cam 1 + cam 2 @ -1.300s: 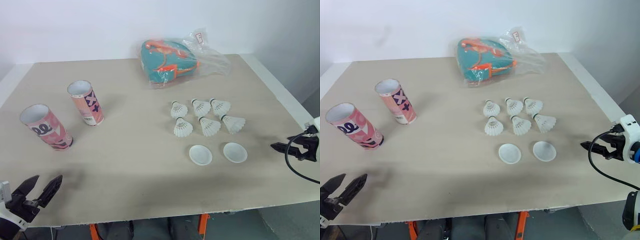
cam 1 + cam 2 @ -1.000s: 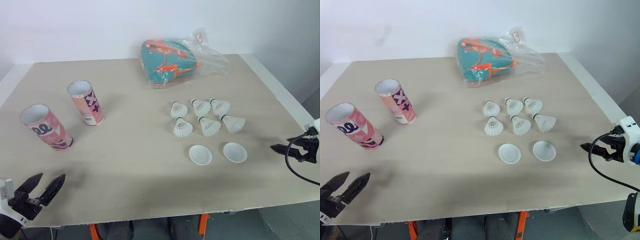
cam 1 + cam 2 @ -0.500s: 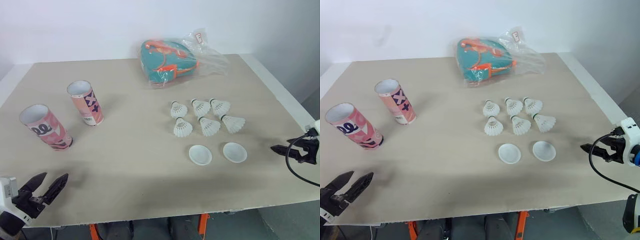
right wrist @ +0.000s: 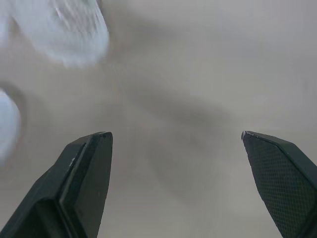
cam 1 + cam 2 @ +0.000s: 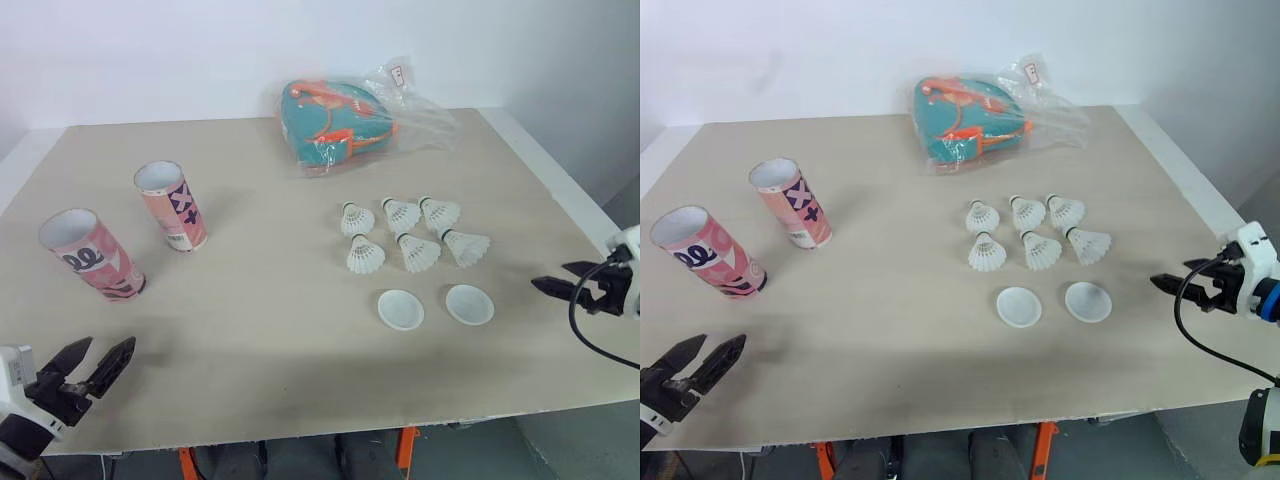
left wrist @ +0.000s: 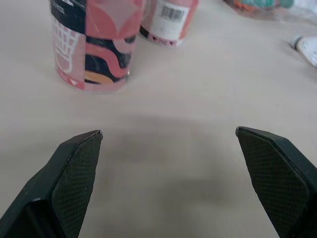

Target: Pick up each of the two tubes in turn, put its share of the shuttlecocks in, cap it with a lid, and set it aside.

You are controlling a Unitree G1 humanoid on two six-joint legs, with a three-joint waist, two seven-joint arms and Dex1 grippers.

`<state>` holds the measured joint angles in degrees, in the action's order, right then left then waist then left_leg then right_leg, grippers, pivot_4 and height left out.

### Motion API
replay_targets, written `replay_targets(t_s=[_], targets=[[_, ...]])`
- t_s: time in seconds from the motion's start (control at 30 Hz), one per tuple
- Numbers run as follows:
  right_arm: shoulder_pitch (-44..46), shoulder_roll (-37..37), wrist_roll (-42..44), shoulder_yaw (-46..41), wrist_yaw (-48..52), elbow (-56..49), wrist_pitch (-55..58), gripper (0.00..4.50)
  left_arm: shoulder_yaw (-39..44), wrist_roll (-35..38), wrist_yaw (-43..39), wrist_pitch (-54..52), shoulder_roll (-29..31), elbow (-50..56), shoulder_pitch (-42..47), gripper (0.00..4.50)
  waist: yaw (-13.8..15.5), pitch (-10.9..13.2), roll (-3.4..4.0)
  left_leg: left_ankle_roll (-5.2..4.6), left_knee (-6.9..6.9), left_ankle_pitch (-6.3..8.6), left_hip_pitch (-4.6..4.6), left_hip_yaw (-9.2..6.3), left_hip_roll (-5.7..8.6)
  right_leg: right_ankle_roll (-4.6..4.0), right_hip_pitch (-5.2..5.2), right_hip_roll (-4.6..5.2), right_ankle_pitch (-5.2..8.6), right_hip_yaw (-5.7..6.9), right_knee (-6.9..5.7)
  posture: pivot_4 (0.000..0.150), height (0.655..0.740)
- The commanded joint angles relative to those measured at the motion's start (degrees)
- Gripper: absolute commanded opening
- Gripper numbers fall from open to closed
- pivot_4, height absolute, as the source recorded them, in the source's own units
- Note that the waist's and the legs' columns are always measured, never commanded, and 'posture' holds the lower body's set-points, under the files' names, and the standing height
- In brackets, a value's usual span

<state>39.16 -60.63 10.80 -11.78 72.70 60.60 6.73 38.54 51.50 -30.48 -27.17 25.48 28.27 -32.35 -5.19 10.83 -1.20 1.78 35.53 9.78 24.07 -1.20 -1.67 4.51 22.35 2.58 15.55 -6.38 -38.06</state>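
Two pink patterned tubes stand open-topped at the table's left, one [image 5: 92, 254] nearer the edge and one [image 5: 171, 206] further in; both show in the left wrist view [image 6: 94, 44] [image 6: 168, 20]. Several white shuttlecocks [image 5: 405, 232] lie right of centre, with two white lids [image 5: 401, 309] [image 5: 470, 305] in front of them. My left gripper [image 5: 110, 342] is open and empty near the front left corner, short of the nearer tube. My right gripper [image 5: 551, 274] is open and empty at the right edge, to the right of the lids.
A teal and orange bag in clear plastic wrap [image 5: 350, 120] lies at the back of the table [image 5: 270, 340]. The table's front edge runs just behind my left gripper, and its right edge lies under my right gripper.
My left gripper has crept slightly to the right along the front edge. My right gripper has moved a little inward, toward the lids. The tubes, shuttlecocks and lids have not moved.
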Motion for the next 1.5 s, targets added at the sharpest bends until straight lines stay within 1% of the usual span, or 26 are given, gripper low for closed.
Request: replay_targets(t_s=[0.03,0.13,0.3,0.37,0.43,0.53,0.63,0.7,0.77,0.9,0.97,1.13,1.27,1.37,1.5], targets=[[0.91,1.14,5.06,-2.09,3.59,-11.75,4.3,4.46,0.61,0.47,0.97,0.01,-0.15,2.47,-0.62,4.5,-0.02,0.0,-0.01,0.0,0.0,0.0,0.0,-0.01,-0.01,0.0,0.0,-0.01,0.0,0.0,0.0,0.15,0.74],[-1.61,3.8,9.67,-1.74,4.54,-25.32,10.28,4.46,0.89,1.08,0.94,-0.35,-0.19,2.3,-1.17,4.5,-0.03,-0.01,-0.01,0.0,-0.01,0.0,0.0,-0.05,-0.13,-0.01,0.01,-0.16,-0.02,0.0,0.0,0.15,0.74],[-6.09,10.36,17.13,1.48,3.3,-48.12,20.43,4.46,2.61,5.89,3.53,-0.77,-2.07,3.62,-1.84,4.5,0.24,-0.01,-0.02,0.0,-0.02,0.0,0.11,-0.27,-0.17,0.01,0.03,-0.33,0.02,0.0,-0.03,0.15,0.74],[-7.01,12.68,19.13,2.94,2.68,-54.0,23.13,4.46,3.52,7.29,4.07,-0.01,-3.19,4.45,-2.51,4.5,0.33,-0.02,-0.04,0.01,-0.01,0.01,0.16,-0.29,-0.17,0.02,0.04,-0.33,0.02,0.01,-0.03,0.15,0.74],[-7.52,14.81,19.59,4.83,2.47,-57.82,23.19,4.46,4.58,7.87,4.89,1.35,-4.61,5.3,-3.2,4.5,0.53,-0.03,-0.07,0.01,-0.01,0.01,0.18,-0.32,-0.16,0.01,0.05,-0.33,0.02,0.01,-0.02,0.15,0.74],[-6.47,18.62,19.88,7.17,0.24,-60.94,23.48,4.46,5.56,6.99,4.88,3.95,-6.36,6.74,-4.53,4.5,0.8,-0.17,-0.3,0.02,-0.01,0.01,0.19,-0.32,-0.15,0.0,0.07,-0.32,0.03,0.02,-0.02,0.15,0.74],[-4.44,23.04,20.91,8.87,-3.09,-62.8,25.74,4.46,6.31,5.86,3.98,6.21,-6.76,6.91,-5.5,4.5,0.84,-0.25,-0.44,0.02,0.0,0.01,0.19,-0.33,-0.17,-0.07,0.09,-0.34,0.0,0.04,-0.02,0.15,0.74],[-3.95,25.67,20.46,10.34,-5.17,-64.01,25.67,4.46,6.44,2.51,3.95,8.99,-6.81,6.22,-5.15,4.5,0.84,-0.26,-0.47,0.03,0.0,0.01,0.18,-0.32,-0.19,-0.15,0.11,-0.34,-0.05,0.06,-0.02,0.15,0.74],[-4.02,27.93,20.19,11.8,-6.4,-65.11,25.33,4.46,5.74,-2.37,4.28,12.23,-6.75,5.29,-4.19,4.5,0.84,-0.32,-0.56,0.03,0.0,0.0,0.18,-0.33,-0.19,-0.16,0.12,-0.34,-0.06,0.07,-0.02,0.15,0.74],[-4.48,31.32,18.94,13.34,-9.12,-65.34,23.17,4.46,2.84,-11.74,4.84,17.03,-5.87,2.43,-0.98,4.5,0.94,-0.36,-0.62,0.03,-0.01,0.01,0.19,-0.33,-0.19,-0.23,0.11,-0.34,-0.08,0.08,0.0,0.15,0.74],[-4.62,32.58,18.66,13.71,-10.48,-65.27,22.72,4.46,0.9,-14.77,4.24,17.92,-5.13,0.1,0.77,4.5,0.95,-0.36,-0.62,0.04,-0.01,0.01,0.22,-0.33,-0.18,-0.33,0.11,-0.33,-0.14,0.08,0.0,0.15,0.74],[-5.91,35.15,17.18,14.99,-14.22,-66.73,21.79,4.46,-1.67,-15.72,2.9,18.65,-4.11,-5.61,7.08,4.5,0.91,-0.39,-0.67,0.04,-0.06,0.01,0.24,-0.34,-0.28,-0.5,0.17,-0.42,-0.23,0.1,0.0,0.15,0.74],[-7.05,36.14,17.45,15.25,-15.98,-68.9,21.97,4.46,-3.24,-16.68,1.99,18.4,-2.36,-10.13,12.28,4.5,0.92,-0.38,-0.67,0.05,-0.07,0.01,0.25,-0.42,-0.58,-0.59,0.21,-0.74,-0.27,0.17,-0.01,0.15,0.74],[-8.13,36.06,19.0,14.42,-17.65,-71.88,23.39,4.46,-4.26,-17.47,1.42,18.18,-0.43,-15.07,17.82,4.5,0.99,-0.38,-0.67,0.05,-0.06,0.01,0.25,-0.43,-0.78,-0.59,0.23,-0.97,-0.29,0.17,-0.01,0.15,0.74],[-9.97,34.87,20.13,13.2,-19.15,-75.01,24.5,4.46,-4.99,-18.85,1.64,18.52,0.57,-20.63,22.94,4.5,0.99,-0.4,-0.69,0.06,-0.07,0.01,0.25,-0.46,-1.07,-0.58,0.31,-1.27,-0.33,0.2,-0.02,0.15,0.74]])
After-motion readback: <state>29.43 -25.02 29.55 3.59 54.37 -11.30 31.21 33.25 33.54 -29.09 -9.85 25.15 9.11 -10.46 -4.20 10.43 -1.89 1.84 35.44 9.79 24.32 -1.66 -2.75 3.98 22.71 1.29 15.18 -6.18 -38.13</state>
